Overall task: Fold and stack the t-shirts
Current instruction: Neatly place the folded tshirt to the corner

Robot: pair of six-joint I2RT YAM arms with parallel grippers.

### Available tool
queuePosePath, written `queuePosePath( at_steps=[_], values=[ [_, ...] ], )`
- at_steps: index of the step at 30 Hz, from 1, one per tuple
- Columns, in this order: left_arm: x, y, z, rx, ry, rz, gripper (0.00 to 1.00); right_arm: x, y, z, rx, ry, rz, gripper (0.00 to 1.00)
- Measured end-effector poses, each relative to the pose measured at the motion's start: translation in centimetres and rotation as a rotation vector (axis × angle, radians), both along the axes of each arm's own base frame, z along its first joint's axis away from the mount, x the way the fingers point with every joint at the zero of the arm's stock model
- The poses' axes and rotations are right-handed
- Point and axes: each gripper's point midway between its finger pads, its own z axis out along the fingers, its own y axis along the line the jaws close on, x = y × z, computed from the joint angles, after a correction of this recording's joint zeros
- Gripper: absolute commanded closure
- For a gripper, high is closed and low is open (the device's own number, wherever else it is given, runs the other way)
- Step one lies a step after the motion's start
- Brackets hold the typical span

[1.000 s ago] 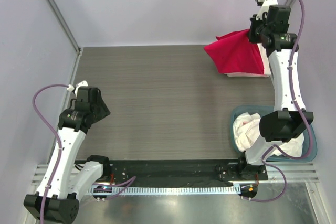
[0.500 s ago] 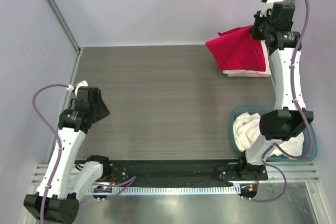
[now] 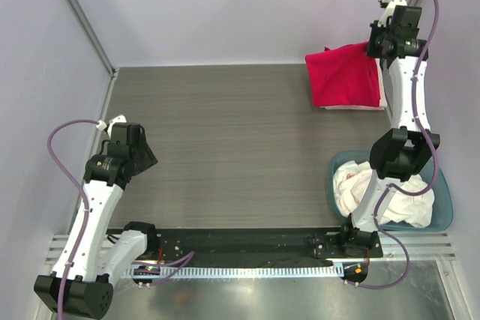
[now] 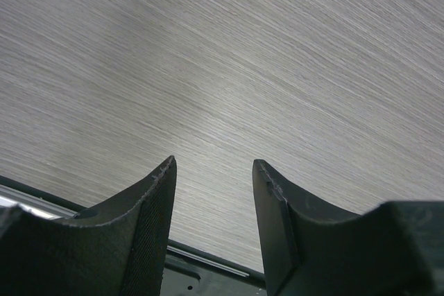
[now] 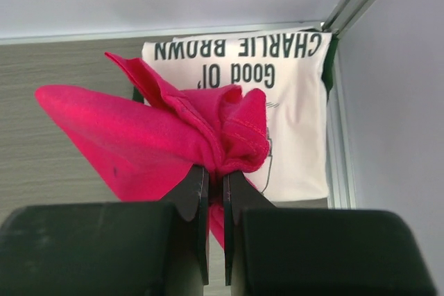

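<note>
While I stand at the near edge by the arm bases, the closest thing to see is the left pincer (image 4: 214,168). It hangs low over the grey table (image 3: 225,125). Its two black fingers (image 4: 149,206) are apart, with a middle-sized gap between them. Nothing is in that gap. Only bare table shows under and past its tips.

Over on the right, a blue-grey tub (image 3: 333,177) sits much nearer to me than the right pincer, back by that arm's elbow. White t-shirts (image 3: 352,189) lie in it in a crumpled heap.

Farther off, in the far right corner, the right pincer (image 5: 216,178) is up close to the wall. Its fingers are squeezed almost together, and they pinch a bunched-up bit of the red t-shirt (image 5: 139,136). The red cloth puffs out just above the tips. From there it spreads away to the pincer's left side in a wide flap.

Just past the tips, and lower down, lies the cream t-shirt (image 5: 298,123). It is flat on the table. Black words on it say "Good ol' Charlie Brown", and they are upside down from the pincer's side. The red t-shirt covers its left part. From above, red hides nearly all of the cream one, and only a thin pale strip peeks out at the edge nearest me.
</note>
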Motion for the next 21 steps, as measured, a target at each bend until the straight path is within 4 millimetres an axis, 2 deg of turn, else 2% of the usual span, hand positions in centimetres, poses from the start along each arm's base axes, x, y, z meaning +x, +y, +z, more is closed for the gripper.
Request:
queuePosePath(
  at_steps=[5,10,13,21],
  values=[
    [0.0,0.0,0.0,0.0,0.0,0.0,0.51,1.4,-1.7,1.0,-0.004,-0.037,-0.022,0.99],
    [0.1,0.0,-0.2,0.002,0.009,0.0,0.51,2.8,-2.2,1.8,-0.011,-0.077,-0.025,0.99],
    [0.1,0.0,-0.3,0.003,0.016,0.0,0.51,3.7,-2.5,1.2,-0.011,-0.079,-0.025,0.99],
    [0.3,0.0,-0.9,0.009,0.046,0.003,0.52,5.0,-3.3,-2.0,-0.006,-0.031,-0.04,0.99]
  ],
)
